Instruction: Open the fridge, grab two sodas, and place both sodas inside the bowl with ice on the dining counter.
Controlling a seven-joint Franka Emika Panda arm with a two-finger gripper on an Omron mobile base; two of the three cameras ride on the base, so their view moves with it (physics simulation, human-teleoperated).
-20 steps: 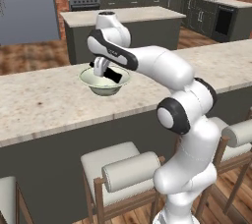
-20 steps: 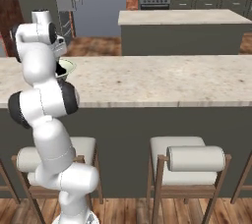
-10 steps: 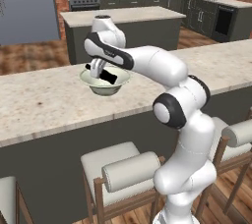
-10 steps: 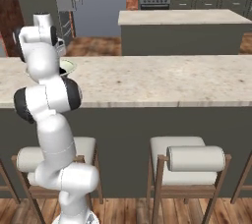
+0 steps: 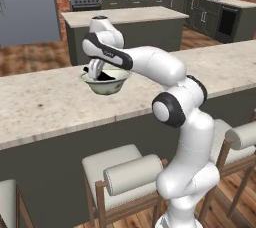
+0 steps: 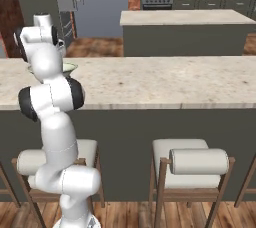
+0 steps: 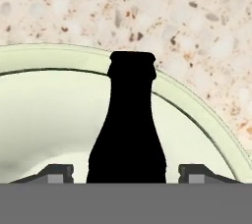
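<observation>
One dark soda bottle (image 7: pixel 128 125) sits between our finger tips (image 7: pixel 56 173) in the hand view, neck pointing toward the far rim of the bowl (image 7: pixel 206 115). The tips stand spread, w/ clear pale gaps btwn each tip and the bottle's body, so we judge the grip is let go and the bottle rests in the bowl, not pinched. In the left base view the gripper (image 5: pixel 96 70) is down at the bowl (image 5: pixel 105 86), which stands on the dining counter (image 5: pixel 45 104), near its far edge; something dark shows inside the bowl there. From the right base view the bowl (image 6: pixel 68 66) is mostly hidden behind the arm. We can't make out ice, nor a second soda, in any view.

What could go wrong, as we judge it:
- Pulling the hand out at an angle could catch the bottle w/ a tip and drag or flip it over the rim; a straight retreat along the gripper axis looks safer.
- The bottle leans on a curved wall, so it may roll or slide once we leave.
- The bowl is light-looking; a knock from the hand could shove it toward the counter's edge.
- The other soda's whereabouts are unclear, so the job may be only half done.
</observation>
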